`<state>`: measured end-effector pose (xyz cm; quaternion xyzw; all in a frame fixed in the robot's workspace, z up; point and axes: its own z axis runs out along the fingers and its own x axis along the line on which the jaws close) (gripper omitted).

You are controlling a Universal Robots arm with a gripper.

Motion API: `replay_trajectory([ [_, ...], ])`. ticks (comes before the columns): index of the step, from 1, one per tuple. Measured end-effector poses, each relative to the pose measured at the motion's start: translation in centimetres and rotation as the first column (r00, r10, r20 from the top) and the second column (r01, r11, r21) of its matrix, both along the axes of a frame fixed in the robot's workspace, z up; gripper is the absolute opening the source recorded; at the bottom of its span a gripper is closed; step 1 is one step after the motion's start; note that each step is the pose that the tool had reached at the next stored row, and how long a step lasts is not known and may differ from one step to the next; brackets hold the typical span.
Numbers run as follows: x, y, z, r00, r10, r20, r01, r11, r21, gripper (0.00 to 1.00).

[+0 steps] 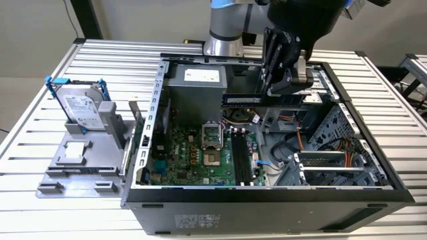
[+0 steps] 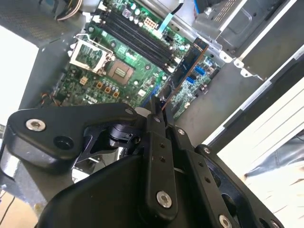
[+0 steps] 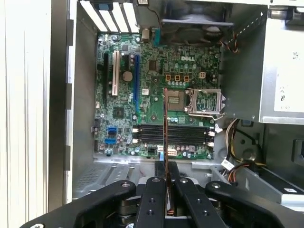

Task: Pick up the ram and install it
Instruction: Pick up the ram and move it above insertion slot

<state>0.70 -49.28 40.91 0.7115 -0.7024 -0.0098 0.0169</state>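
Observation:
The ram is a long, thin, dark stick held level above the open computer case, over the back of the motherboard. My gripper is shut on the stick near its middle. In the first wrist view the ram shows edge-on, in the second with its flat face, sticking out from between the black fingers. The black memory slots lie on the board below the stick, apart from it, with nothing in them.
A silver hard drive in a blue bracket stands on a grey holder at the exterior view's left. Inside the case are a grey power supply, the CPU socket, orange cables and a metal drive cage.

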Motion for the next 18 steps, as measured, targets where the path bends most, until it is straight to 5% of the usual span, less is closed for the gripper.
replay_trajectory([
  [7, 0.85, 0.12, 0.0, 0.9997, -0.024, 0.0, 0.024, 0.9997, 0.0001, 0.0],
  [14, 0.87, 0.19, 0.01, 0.9997, -0.025, 0.0, 0.025, 0.9997, -0.0001, 0.0],
  [18, 0.87, 1.61, 0.0, 0.9997, -0.025, 0.0, 0.025, 0.9997, -0.0002, 0.0],
])
